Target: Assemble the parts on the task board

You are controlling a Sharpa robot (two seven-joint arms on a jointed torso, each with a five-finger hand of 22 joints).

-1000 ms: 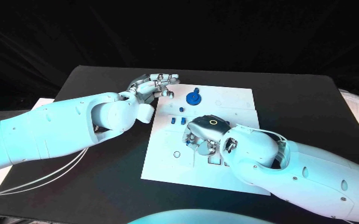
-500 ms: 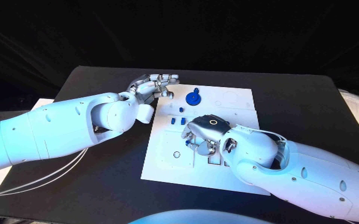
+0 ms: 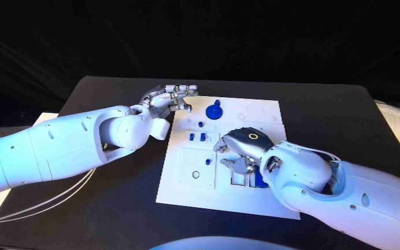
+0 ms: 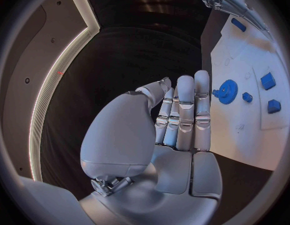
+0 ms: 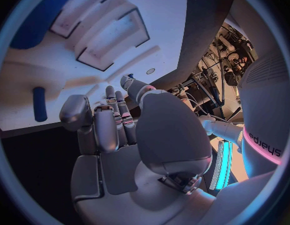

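Head view: right hand sits over the middle of the task board, fingers curled down toward the board surface; whether anything is pinched, cannot tell. Right wrist view: right hand fingers drawn in together with nothing visible between them, close above the white board with its recessed slots; a small blue peg lies on the board near the edge, apart from the fingers, and a larger blue piece sits at the far side.

Left hand is at the far left corner of the board, at its edge. Left wrist view: left hand fingers straight and side by side, thumb folded across in front, empty, holding nothing.

Blue gear with a short stem lies on the board just beside the left hand's fingertips, not touching as far as visible. Two small blue blocks sit mid-board between the gear and the right hand. Black table under everything.
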